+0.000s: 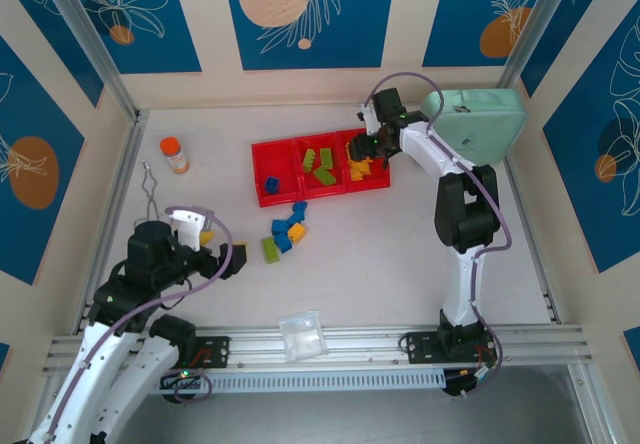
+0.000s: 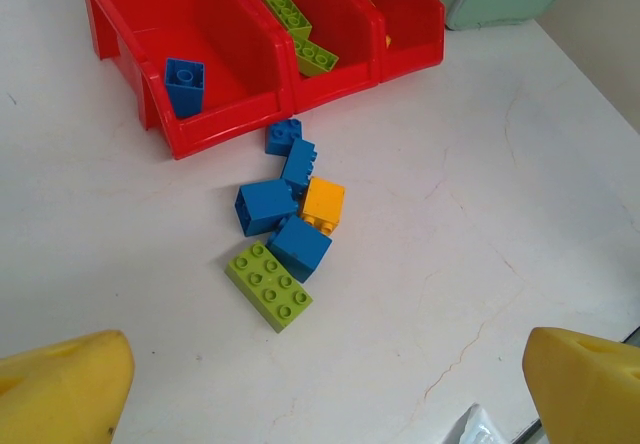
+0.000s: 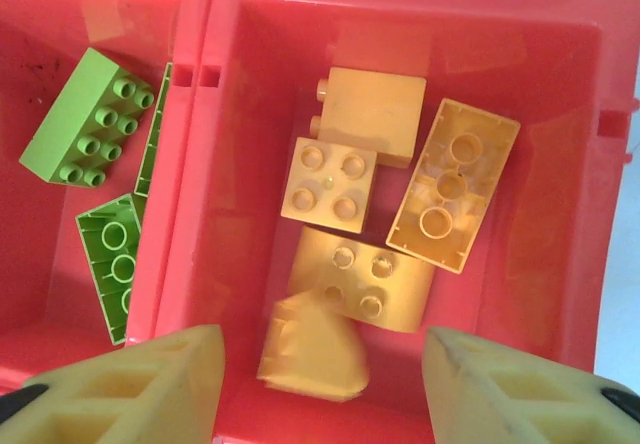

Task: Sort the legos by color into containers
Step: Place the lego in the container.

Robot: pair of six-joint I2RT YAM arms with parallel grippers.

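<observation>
Legos: yellow-orange bricks (image 3: 328, 196) in red tray's (image 3: 190, 214) right compartment, green bricks (image 3: 88, 116) middle, one blue brick (image 2: 184, 86) left; loose cluster (image 2: 299, 247) on table (image 2: 480, 164), near side. Right gripper (image 3: 320, 349) above yellow-orange bricks, parted, empty. Left gripper (image 2: 327, 349) wide open, empty.

Red tray (image 1: 270, 159) — blue, green, yellow-orange legos (image 1: 285, 232) — mint-green case (image 1: 475, 124).

Centre-right table (image 1: 380, 254): bare between loose bricks (image 1: 285, 234) and right arm (image 1: 462, 214).
Tray's right end: mint-green case (image 1: 478, 124) just beside red tray (image 1: 320, 195), crowding approach.
Far left: orange-capped bottle (image 1: 174, 154) stands alone, well apart.
</observation>
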